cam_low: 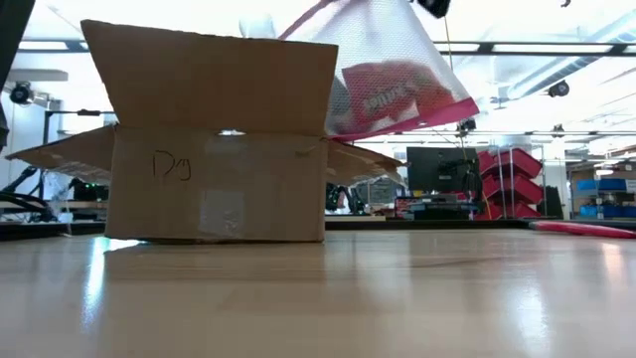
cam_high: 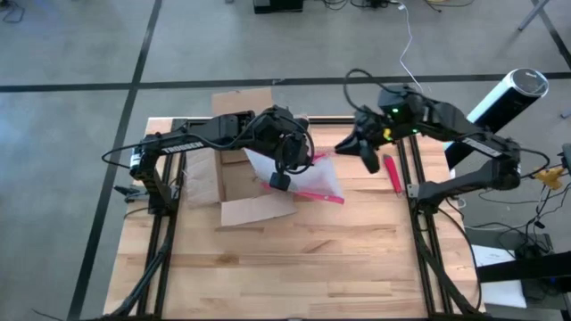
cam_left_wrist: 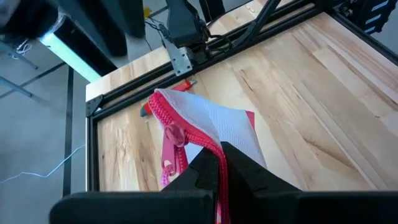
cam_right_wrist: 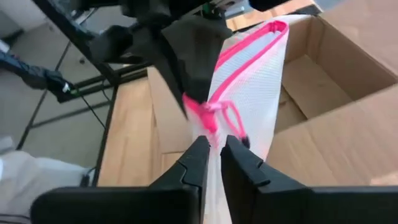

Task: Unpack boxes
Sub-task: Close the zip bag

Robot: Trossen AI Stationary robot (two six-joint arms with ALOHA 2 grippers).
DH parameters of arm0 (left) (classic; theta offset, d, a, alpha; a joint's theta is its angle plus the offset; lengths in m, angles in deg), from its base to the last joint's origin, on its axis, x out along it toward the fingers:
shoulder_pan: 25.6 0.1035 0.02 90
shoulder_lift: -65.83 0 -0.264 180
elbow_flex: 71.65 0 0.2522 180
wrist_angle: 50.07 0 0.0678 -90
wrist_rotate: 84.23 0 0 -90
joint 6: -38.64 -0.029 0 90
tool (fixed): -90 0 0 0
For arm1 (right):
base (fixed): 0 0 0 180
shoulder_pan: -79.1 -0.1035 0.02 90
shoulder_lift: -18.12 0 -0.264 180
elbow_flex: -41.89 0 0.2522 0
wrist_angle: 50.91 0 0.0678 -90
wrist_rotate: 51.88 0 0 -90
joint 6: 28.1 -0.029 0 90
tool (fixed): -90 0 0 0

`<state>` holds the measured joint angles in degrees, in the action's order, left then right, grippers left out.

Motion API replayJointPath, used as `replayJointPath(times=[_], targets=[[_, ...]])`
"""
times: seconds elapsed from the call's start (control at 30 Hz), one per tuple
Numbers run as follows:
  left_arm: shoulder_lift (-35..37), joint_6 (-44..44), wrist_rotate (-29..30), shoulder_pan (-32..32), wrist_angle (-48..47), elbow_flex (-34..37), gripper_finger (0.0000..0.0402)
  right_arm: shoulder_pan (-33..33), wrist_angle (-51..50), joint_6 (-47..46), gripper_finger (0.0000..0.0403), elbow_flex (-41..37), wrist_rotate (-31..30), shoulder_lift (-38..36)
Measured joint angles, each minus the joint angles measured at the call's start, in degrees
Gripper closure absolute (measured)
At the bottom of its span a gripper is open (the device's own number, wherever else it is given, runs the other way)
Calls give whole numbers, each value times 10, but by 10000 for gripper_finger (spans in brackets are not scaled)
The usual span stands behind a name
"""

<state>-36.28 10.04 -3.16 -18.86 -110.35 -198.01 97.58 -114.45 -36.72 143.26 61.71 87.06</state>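
A brown corrugated cardboard box (cam_high: 234, 169), flaps splayed open, sits on the pale wooden surface (cam_high: 294, 267) toward its left rear, its opening facing up and "D9" handwritten on the side seen at table level. Above its right edge, the left hand (cam_high: 280, 181) pinches the pink zipper edge of a translucent white mesh pouch (cam_high: 308, 174) holding a red packet, lifted clear of the box and tilted, its long axis sloping down to the right. The right hand (cam_high: 368, 160) hovers near the pouch's right end; its own camera shows narrow fingers (cam_right_wrist: 202, 163) at the pink zipper pull. A red-handled tool (cam_high: 392, 173) lies beside the right frame rail.
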Motion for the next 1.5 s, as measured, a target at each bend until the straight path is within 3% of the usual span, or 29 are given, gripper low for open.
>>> replayJointPath(times=[0.27,0.5,0.7,0.87,1.1,1.5], targets=[[0,0,0,0,3,0,401,-27,-7,-124,297,-6,-31,-24],[0,-2,0,0,8,0,401,-58,44,-118,216,-34,-61,15],[0,-2,0,0,10,0,401,-59,54,-83,189,-44,-76,61],[0,-1,-1,0,10,0,402,-61,58,-52,227,-44,-67,80],[0,0,-1,0,11,0,402,-65,43,-9,385,-44,-66,77],[10,-9,11,2,10,1,401,-78,7,13,402,-43,-67,75]])
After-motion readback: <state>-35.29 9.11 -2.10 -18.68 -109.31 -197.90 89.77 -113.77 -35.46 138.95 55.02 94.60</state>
